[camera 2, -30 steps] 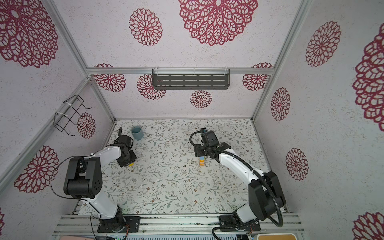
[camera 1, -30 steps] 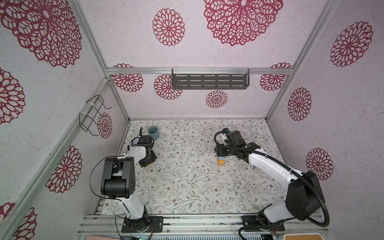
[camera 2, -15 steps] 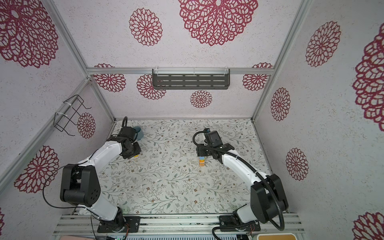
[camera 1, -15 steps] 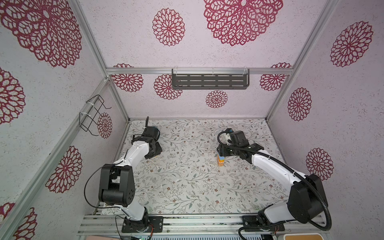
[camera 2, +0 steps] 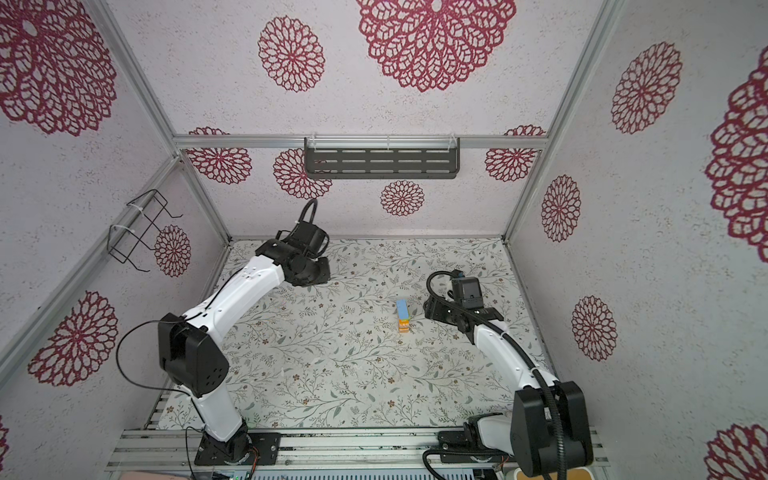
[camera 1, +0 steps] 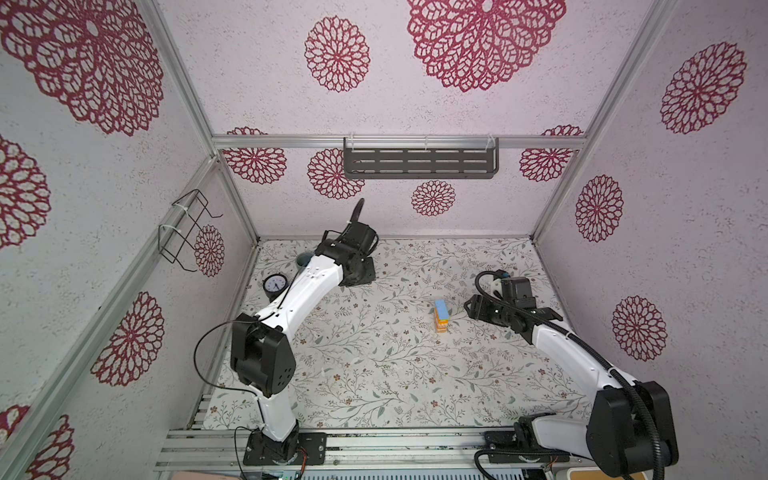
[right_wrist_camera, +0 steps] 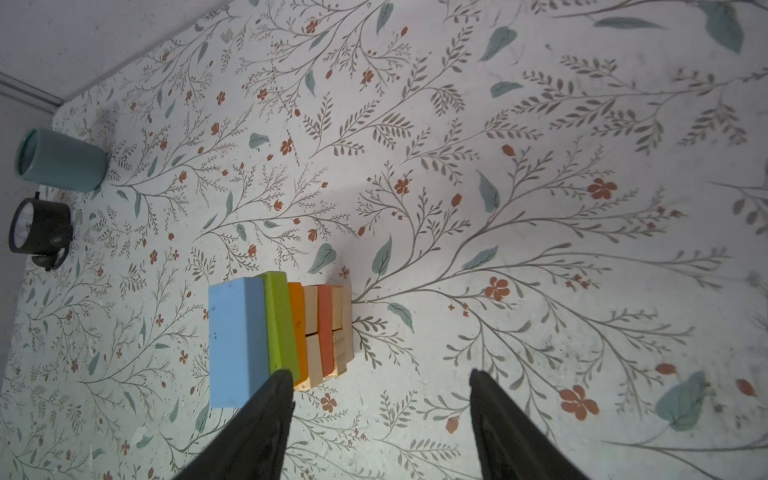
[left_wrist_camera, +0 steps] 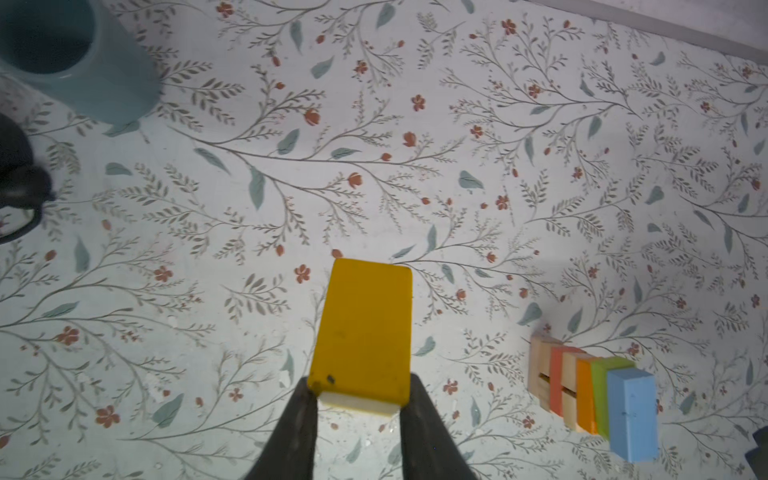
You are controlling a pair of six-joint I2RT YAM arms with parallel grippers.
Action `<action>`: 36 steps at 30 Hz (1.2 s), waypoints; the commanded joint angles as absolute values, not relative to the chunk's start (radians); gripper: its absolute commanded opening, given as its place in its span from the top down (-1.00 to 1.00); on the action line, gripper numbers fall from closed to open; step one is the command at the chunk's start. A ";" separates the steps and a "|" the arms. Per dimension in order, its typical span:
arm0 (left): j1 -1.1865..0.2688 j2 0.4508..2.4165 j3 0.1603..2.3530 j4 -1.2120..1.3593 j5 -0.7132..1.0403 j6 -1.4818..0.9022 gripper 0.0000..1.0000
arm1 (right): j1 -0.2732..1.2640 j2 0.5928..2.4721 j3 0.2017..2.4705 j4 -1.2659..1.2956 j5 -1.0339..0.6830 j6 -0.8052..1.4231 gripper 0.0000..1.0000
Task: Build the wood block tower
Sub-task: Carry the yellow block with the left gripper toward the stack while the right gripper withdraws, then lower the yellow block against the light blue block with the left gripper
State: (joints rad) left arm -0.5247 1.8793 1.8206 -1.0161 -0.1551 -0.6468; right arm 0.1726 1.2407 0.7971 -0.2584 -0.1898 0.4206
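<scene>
the tower (camera 1: 440, 316) stands upright on the mat (camera 1: 374, 365), with a light blue block (right_wrist_camera: 235, 345) on top. well apart from the tower, the left gripper (left_wrist_camera: 359, 390) pinches a yellow block (left_wrist_camera: 365, 328). just beside the tower, the right gripper (right_wrist_camera: 378, 374) has its jaws wide, holding nothing.

The yellow block (left_wrist_camera: 363, 332) has a smooth, matt painted face with a small dark nick, and its end shows pale bare wood. In the tower (right_wrist_camera: 282, 328), at the lower middle of the right wrist view, the light blue, green and orange pieces are matt-painted, and the plain cubes show raw wood grain. The table cover (camera 1: 374, 374) looks like a smooth printed sheet. The cup (right_wrist_camera: 62, 160) at that view's left edge looks smooth and faintly glossy. The clock (right_wrist_camera: 39, 230) has a matt black casing. The arm shells (camera 1: 303, 291) are glossy white plastic. The frame rails (camera 1: 291, 141) look like brushed metal, the shelf (camera 1: 419, 162) like dark matt metal, and the walls (camera 1: 457, 112) are rough and speckled.
</scene>
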 commanded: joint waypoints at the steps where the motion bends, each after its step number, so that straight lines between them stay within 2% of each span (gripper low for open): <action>1: -0.592 1.972 1.955 -1.115 -0.191 -0.644 0.47 | 0.139 1.184 0.781 -0.201 -0.224 0.455 -0.41; 12: -0.739 2.239 2.367 -1.245 -0.177 -0.708 0.47 | 0.057 1.172 0.675 -0.058 -0.269 0.536 -0.41; 27: -0.865 2.299 2.402 -1.120 -0.188 -0.973 0.44 | 0.051 1.153 0.629 -0.003 -0.288 0.576 -0.41; 36: -0.911 2.335 2.425 -1.100 -0.212 -1.037 0.42 | 0.051 1.136 0.617 0.000 -0.294 0.582 -0.41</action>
State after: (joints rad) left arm -0.9005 2.3196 2.3920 -1.1290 -0.1787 -0.9897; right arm 0.0566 1.1679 0.6136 -0.0227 -0.2775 0.5694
